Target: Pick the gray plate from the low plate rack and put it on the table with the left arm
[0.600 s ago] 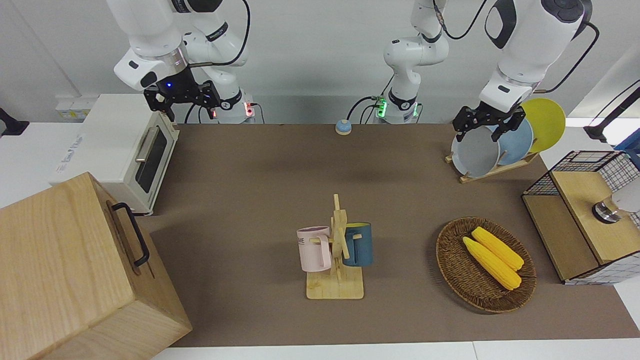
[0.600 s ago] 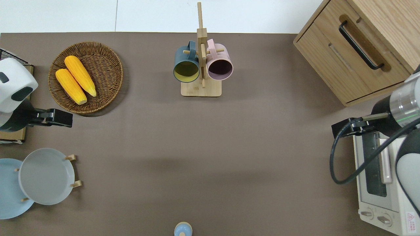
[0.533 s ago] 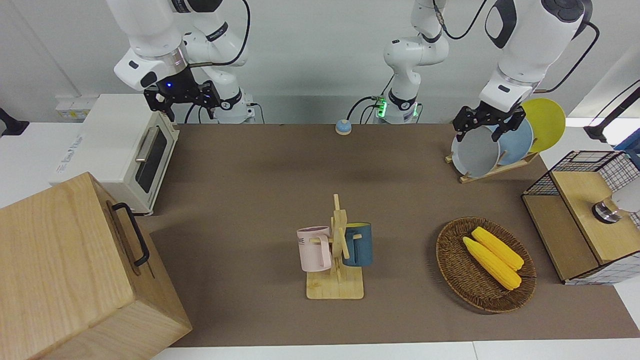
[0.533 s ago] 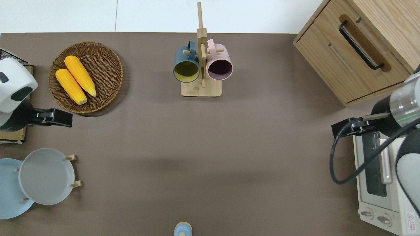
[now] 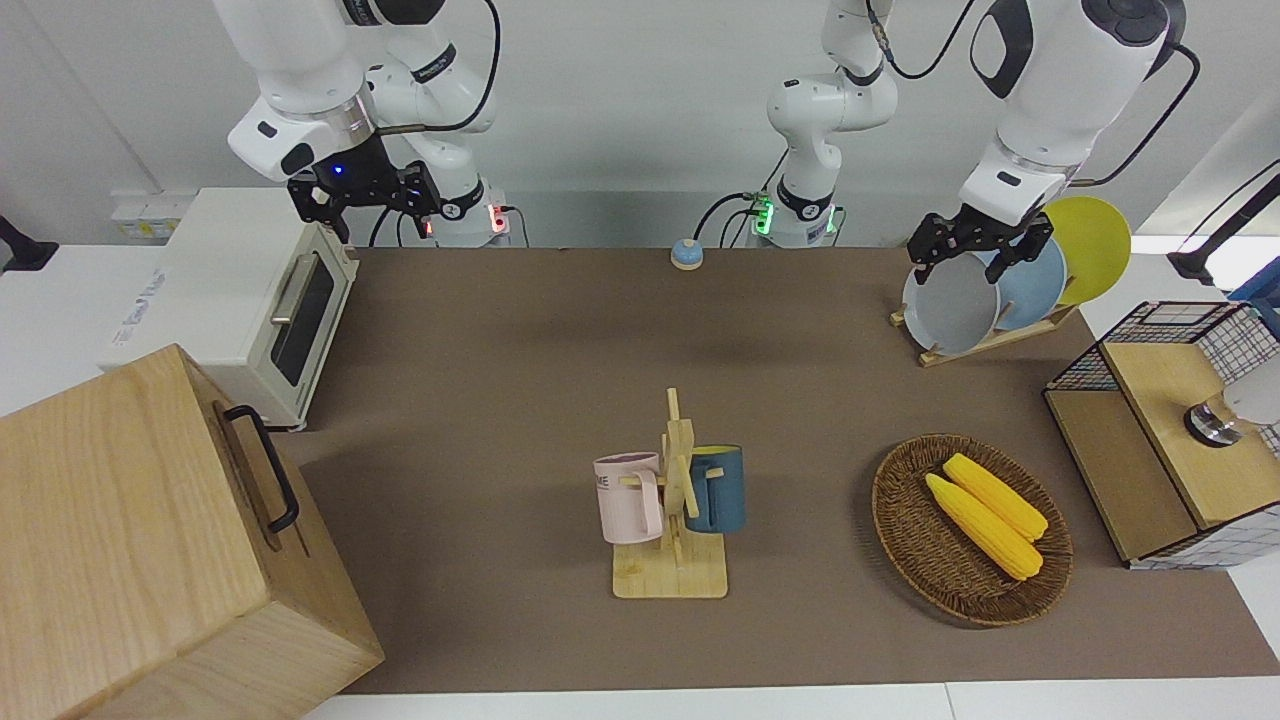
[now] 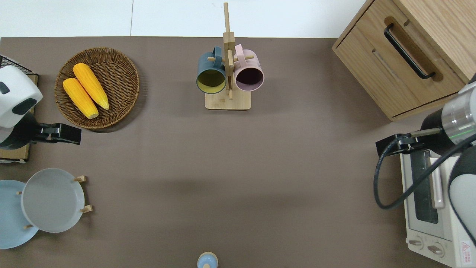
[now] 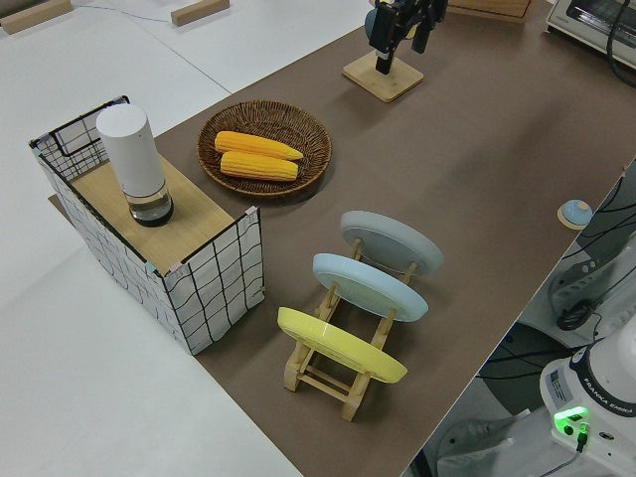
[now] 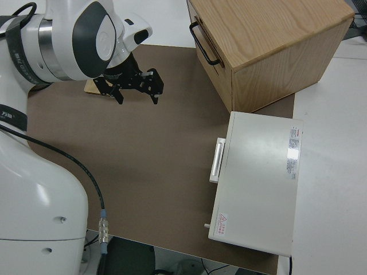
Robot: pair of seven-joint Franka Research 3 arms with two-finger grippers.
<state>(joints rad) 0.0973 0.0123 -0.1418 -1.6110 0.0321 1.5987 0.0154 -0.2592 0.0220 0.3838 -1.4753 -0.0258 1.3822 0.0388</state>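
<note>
The gray plate (image 5: 950, 305) stands on edge in the slot of the low plate rack (image 5: 985, 340) that is farthest from the robots, at the left arm's end of the table (image 5: 520, 330). It also shows in the overhead view (image 6: 52, 200) and the left side view (image 7: 391, 241). My left gripper (image 5: 968, 262) is open and empty in the air. In the overhead view the left gripper (image 6: 65, 134) is over bare table between the plate rack (image 6: 83, 193) and the wicker basket. The right arm is parked, its gripper (image 8: 136, 94) open.
A light-blue plate (image 5: 1035, 285) and a yellow plate (image 5: 1090, 245) stand in the same rack. A wicker basket (image 6: 122, 100) holds two corn cobs. A wire-sided crate (image 5: 1160, 440), a mug tree (image 5: 672, 500), a wooden cabinet (image 5: 150, 540) and a toaster oven (image 5: 260, 300) stand around.
My left gripper has not moved. The plates and the right arm have not moved.
</note>
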